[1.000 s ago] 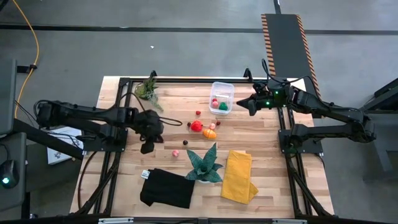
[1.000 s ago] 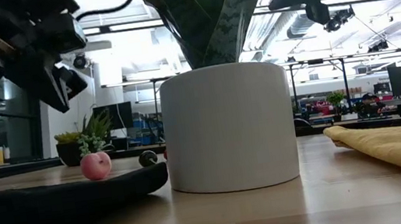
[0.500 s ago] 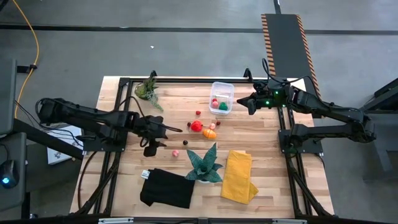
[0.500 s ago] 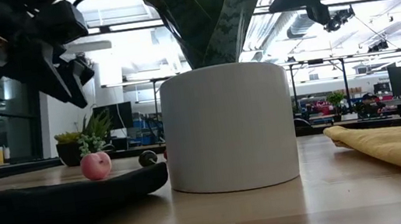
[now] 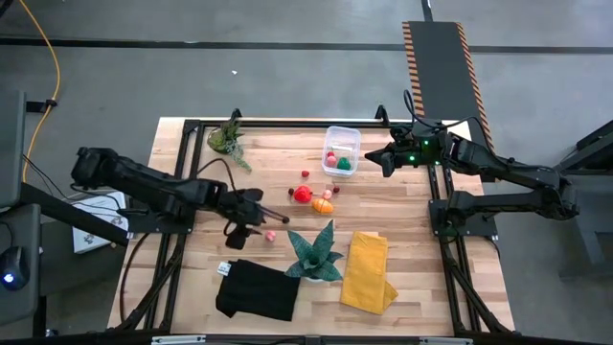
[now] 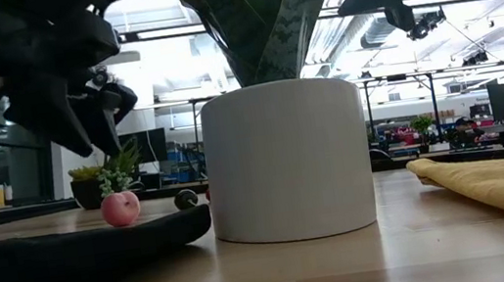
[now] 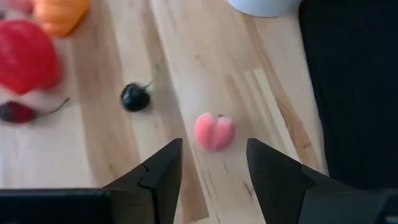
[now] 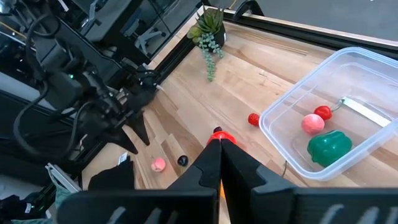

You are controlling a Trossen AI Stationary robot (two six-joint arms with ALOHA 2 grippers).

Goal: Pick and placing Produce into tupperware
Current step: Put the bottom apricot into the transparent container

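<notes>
The left arm reaches low and nearly level across the pale wooden surface (image 5: 402, 206) from its left edge, elbow slightly raised, wrist angled down. Its left gripper (image 7: 214, 163) hangs well above the boards with the two dark fingers (image 7: 163, 171) parted and holding nothing. A small pink peach-shaped toy fruit (image 7: 215, 131) lies on the wood just ahead of the gap between the fingertips, not touching either one. Beyond the fingers and off to one side sits a tiny dark cherry-like toy with a green stem (image 7: 134, 97), and farther out a red toy vegetable (image 7: 25, 55) and an orange one (image 7: 60, 12) lie close together. A folded black cloth (image 5: 257, 290) lies near the fingers on the other side, next to the white round pot of a teal spiky-leaved plant (image 5: 314, 254).

The right arm stretches in from the right edge, held above the surface, forearm roughly level. Its right gripper (image 8: 219, 163) has the fingers pressed together, empty. Ahead of those closed fingertips stands the small clear plastic rectangular tub with rounded corners (image 8: 292, 106); inside it lie a green pepper-like toy (image 8: 329, 147), a pink round toy (image 8: 313, 123) and a small red one (image 8: 323, 112). One more small red toy (image 8: 253, 119) rests on the wood just outside the tub's wall.

A folded yellow cloth (image 5: 367, 271) lies well away from both sets of fingers.
</notes>
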